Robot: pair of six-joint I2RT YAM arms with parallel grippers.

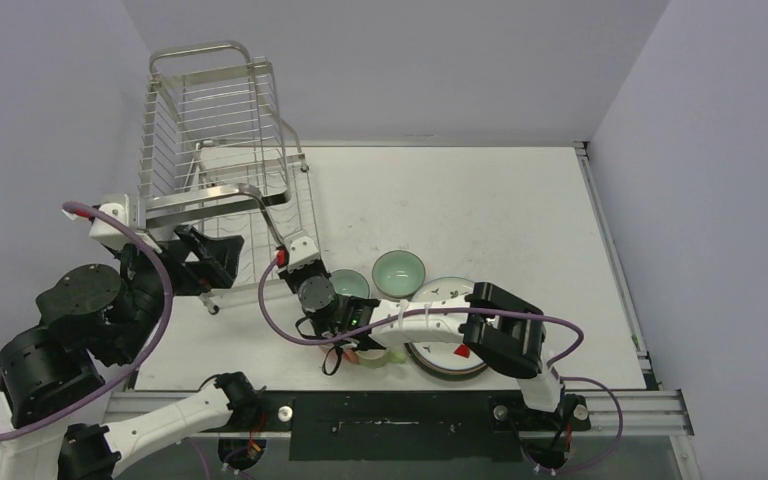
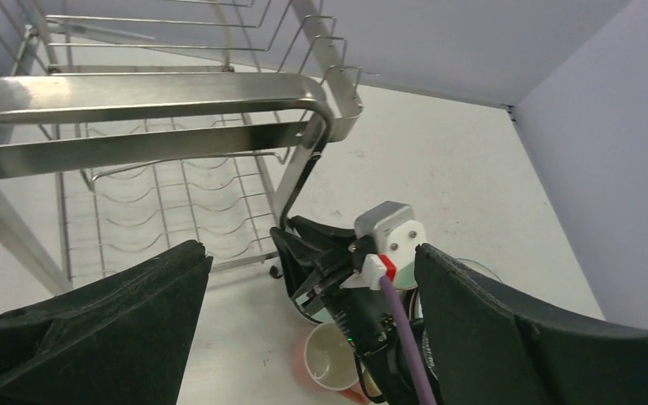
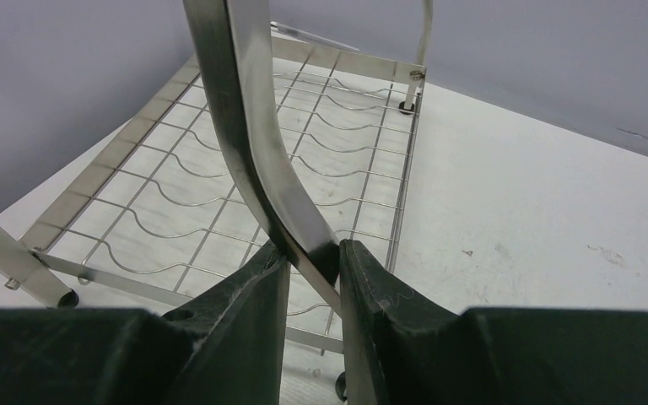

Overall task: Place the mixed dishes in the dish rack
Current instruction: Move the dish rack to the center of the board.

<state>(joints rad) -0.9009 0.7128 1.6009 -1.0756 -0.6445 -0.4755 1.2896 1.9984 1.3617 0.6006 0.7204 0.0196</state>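
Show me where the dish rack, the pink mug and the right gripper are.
dish rack (image 1: 200, 205): top external view, on its shiny upper frame bar.
pink mug (image 2: 331, 359): left wrist view, on its pale inside.
right gripper (image 3: 313, 251): right wrist view, midway between its fingers, which clamp a rack tube.

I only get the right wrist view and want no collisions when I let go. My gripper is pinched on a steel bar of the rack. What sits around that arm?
Observer: A mint-green bowl stands on the table right of the dish rack, close beside your forearm.
Operator: And the other arm?
Observer: The left gripper is wide open and holds nothing. It is at the rack's near end, left of yours.
Operator: Any mug nearby?
Observer: A pink mug sits mouth up on the table beside your arm.
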